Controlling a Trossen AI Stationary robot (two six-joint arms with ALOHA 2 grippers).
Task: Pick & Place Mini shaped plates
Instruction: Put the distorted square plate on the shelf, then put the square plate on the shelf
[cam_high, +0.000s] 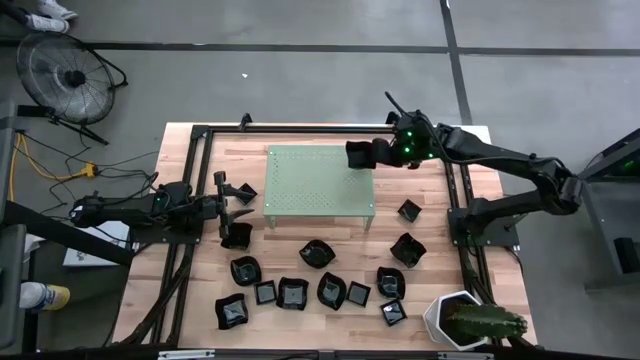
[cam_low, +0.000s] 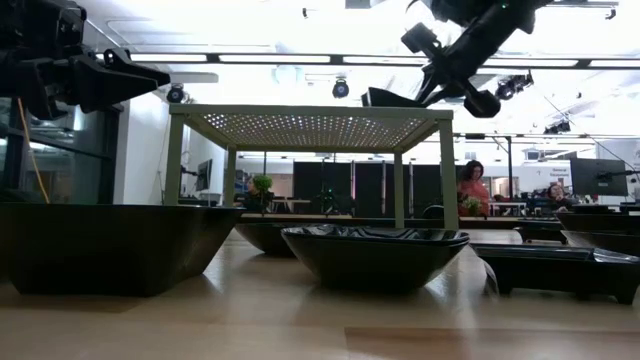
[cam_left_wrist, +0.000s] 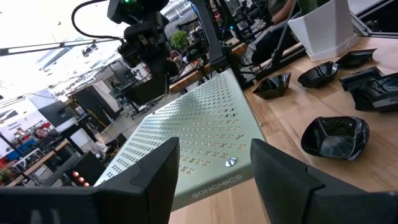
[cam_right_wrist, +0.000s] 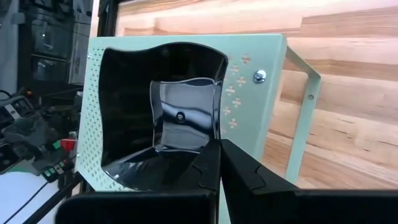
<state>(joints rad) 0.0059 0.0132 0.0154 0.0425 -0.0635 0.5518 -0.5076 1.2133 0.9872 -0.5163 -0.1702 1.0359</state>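
A pale wooden table (cam_high: 300, 140) sits on a grey floor, with a fan (cam_high: 62, 78) off at ten o'clock and an open workshop behind. A perforated green stand (cam_high: 318, 180) occupies the table's middle. The right gripper (cam_right_wrist: 219, 163), over the stand's two o'clock corner, is closed tight on the rim of a wavy-edged black dish (cam_right_wrist: 163, 112), holding it tipped above the green top. The left gripper (cam_left_wrist: 214, 162) hovers at nine o'clock of the stand, its fingers half open and holding nothing. The other mini black dishes (cam_high: 318, 254) lie scattered from four to nine o'clock, mostly apart. A white hexagonal plant pot (cam_high: 455, 318) stands at five o'clock.
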